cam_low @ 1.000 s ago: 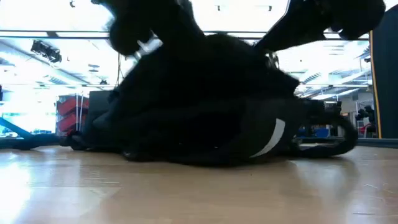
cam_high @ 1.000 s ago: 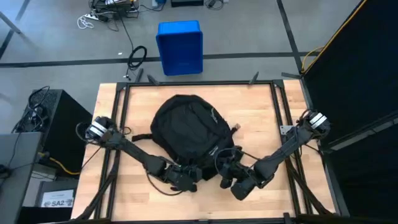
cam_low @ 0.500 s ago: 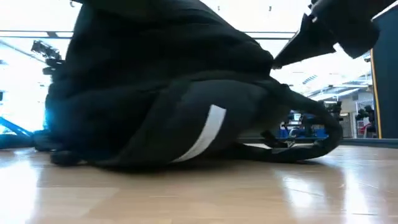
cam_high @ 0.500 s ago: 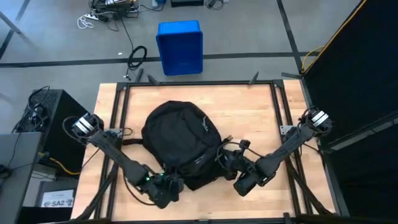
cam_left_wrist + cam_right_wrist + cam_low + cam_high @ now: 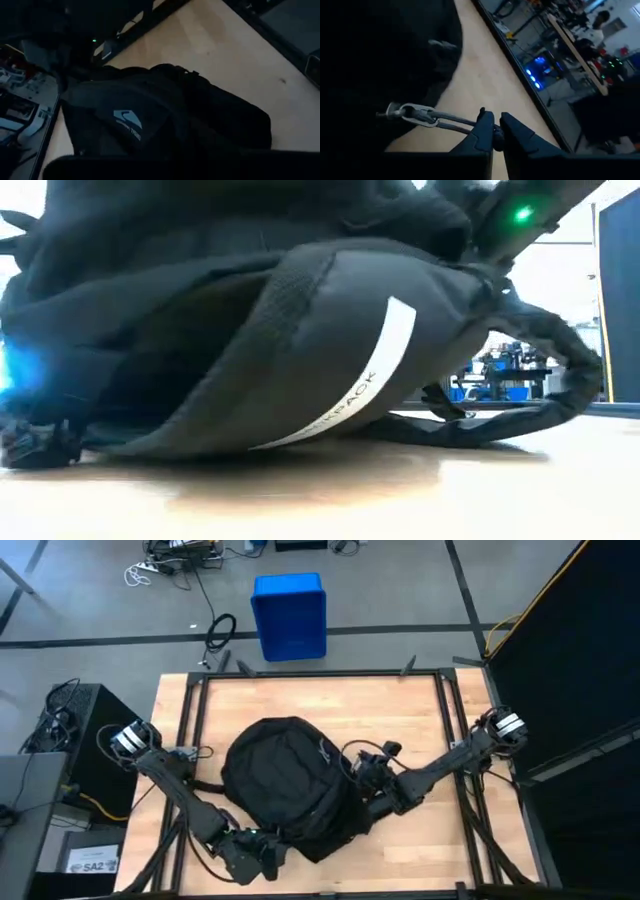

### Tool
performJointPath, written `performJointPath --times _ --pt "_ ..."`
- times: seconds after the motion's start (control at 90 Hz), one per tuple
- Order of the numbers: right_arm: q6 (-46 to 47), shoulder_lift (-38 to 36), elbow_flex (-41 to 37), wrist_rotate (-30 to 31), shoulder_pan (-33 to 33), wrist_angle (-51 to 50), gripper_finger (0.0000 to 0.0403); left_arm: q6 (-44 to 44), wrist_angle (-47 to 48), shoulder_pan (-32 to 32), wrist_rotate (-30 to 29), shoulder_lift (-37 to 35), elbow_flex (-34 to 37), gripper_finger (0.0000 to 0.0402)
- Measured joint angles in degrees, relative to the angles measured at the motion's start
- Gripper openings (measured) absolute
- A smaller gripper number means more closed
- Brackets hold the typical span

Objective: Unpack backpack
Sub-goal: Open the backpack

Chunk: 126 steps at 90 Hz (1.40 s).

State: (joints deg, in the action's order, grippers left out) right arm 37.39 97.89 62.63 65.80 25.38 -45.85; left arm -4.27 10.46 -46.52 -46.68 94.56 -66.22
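The backpack (image 5: 285,780) lay on the wooden table (image 5: 420,710), toward its near edge. The right gripper (image 5: 494,131) sat against the backpack's right side, fingers pinched on a thin cord (image 5: 451,120) running to a metal zipper pull (image 5: 410,113). The left gripper (image 5: 262,856) was at the backpack's near-left corner; whether its fingers were open could not be told.

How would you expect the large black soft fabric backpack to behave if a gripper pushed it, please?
The large black soft fabric backpack would probably sag and fold: its cloth bulges loosely in the low view. Its loose strap would likely trail behind.
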Motion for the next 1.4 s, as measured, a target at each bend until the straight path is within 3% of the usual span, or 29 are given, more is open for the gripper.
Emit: performJointPath --times 0.289,0.5,0.667,0.867,1.133,1.4 --pt "-10.7 -2.2 -0.1 0.6 2.0 8.7 0.0011 1.7 1.6 0.6 0.6 -0.1 0.0 0.0000" --pt "-10.5 -6.1 -0.1 -1.1 5.3 8.9 0.0075 4.3 2.9 3.2 -0.7 -0.1 0.0 0.0000" --pt "-11.5 -7.8 -0.1 -6.2 8.9 16.4 0.0125 4.7 3.0 6.0 -1.2 -0.1 0.0 0.0000" --pt "-17.1 -4.3 -0.1 -10.3 12.1 24.9 0.0150 4.4 2.4 8.9 -1.5 -0.1 0.0 0.0000" --pt "-27.0 3.0 -0.1 -11.5 10.6 31.2 0.0152 2.9 1.0 10.6 1.3 0.0 0.0 0.0000" --pt "-34.8 4.2 -0.1 -16.6 9.4 35.7 0.0200 3.0 0.7 10.9 2.6 0.0 0.0 0.0000"
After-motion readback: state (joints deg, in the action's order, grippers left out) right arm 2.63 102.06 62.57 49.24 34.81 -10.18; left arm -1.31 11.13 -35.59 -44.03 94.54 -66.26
